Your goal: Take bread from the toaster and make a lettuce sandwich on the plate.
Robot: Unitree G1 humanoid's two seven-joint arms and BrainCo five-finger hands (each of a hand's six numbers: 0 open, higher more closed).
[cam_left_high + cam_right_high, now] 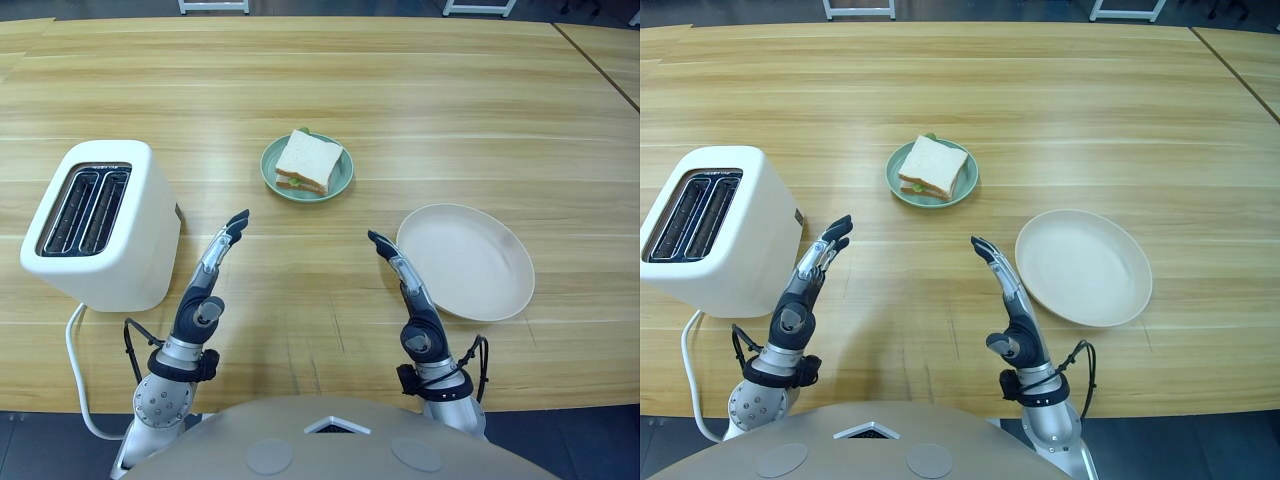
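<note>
A white toaster (100, 222) stands at the left of the wooden table, its two slots dark with no bread showing in them. On a small green plate (340, 180) near the middle lies a sandwich (309, 161) of two white bread slices with green lettuce peeking out between them. My left hand (208, 280) is held low over the table just right of the toaster, fingers straight and holding nothing. My right hand (408, 290) is held low beside the left rim of a large beige plate, open and holding nothing. Both hands are well short of the sandwich.
A large beige plate (470, 262) with nothing on it sits at the right front. The toaster's white cord (74, 360) runs off the table's front edge at the left. Bare wood stretches behind and between the plates.
</note>
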